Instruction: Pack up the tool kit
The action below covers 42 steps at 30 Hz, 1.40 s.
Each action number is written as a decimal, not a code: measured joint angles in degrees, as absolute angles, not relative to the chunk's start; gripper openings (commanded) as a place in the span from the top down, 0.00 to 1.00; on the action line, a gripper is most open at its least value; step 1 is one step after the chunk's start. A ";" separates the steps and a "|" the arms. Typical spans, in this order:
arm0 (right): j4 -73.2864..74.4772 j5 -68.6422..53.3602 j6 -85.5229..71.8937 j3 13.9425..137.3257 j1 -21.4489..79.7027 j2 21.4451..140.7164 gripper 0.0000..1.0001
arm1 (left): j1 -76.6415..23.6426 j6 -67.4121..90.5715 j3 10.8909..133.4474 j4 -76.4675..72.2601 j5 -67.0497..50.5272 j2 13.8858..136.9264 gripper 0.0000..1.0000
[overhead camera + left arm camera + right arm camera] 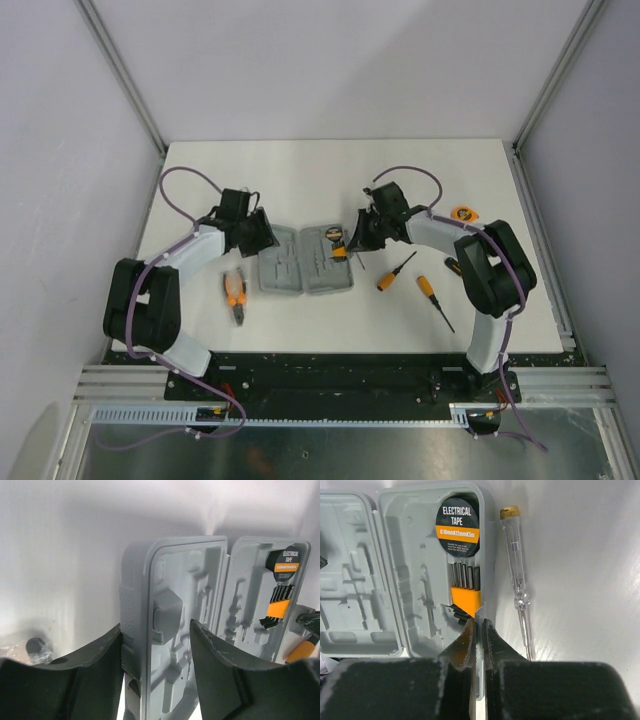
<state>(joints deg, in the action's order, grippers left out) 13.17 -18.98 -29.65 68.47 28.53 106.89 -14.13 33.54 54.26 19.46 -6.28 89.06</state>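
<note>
White tabletop [330, 180] between pale walls: your tool case [290, 265] lies open at its middle, between the two arms, both moulded trays face up. Spread out, it runs left to right; the hinge and each tray's long side run near to far.

Your left pincer [260, 234] straddles the outer wall of the left tray and is opening around it, one finger outside, one inside. Your right pincer [480, 630] is clenched, tips at the right tray's outer rim, with the wall between them.

A roll of electrical tape [457, 522] and a hex-key set [465, 580] sit in the right tray; the left tray shows bare slots. A clear tester screwdriver [517, 575] lies just beside the right rim, parallel to it. The pliers [235, 297] lie near-left of the case; two orange-handled screwdrivers [396, 272] and a tape measure [463, 213] lie to the right.

Packing looks barely begun, the case being steadied. The next move likely calls for releasing the right pincer, taking a loose tool and lining it up with its slot.
</note>
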 measured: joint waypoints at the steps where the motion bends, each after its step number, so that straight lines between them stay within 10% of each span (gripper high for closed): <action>1: 12.69 -19.31 -29.63 68.47 28.62 107.57 0.99 | -13.82 33.43 53.91 19.51 -6.07 89.06 0.39; 18: 10.28 -18.44 -26.87 68.45 28.01 107.66 0.53 | -11.88 33.39 51.46 21.80 -0.12 89.01 0.03; 26: 13.15 -10.70 -23.46 68.47 28.01 96.42 0.10 | -10.41 30.33 53.91 24.62 2.96 84.23 0.00; 42: 17.15 -8.47 -22.39 68.45 28.01 92.88 0.19 | -9.17 31.24 44.10 39.86 10.44 74.87 0.02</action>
<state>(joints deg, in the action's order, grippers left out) 17.15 -8.47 -22.39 68.45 28.01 92.88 -9.17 31.24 44.10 39.86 10.44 74.87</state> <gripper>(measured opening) 0.825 0.993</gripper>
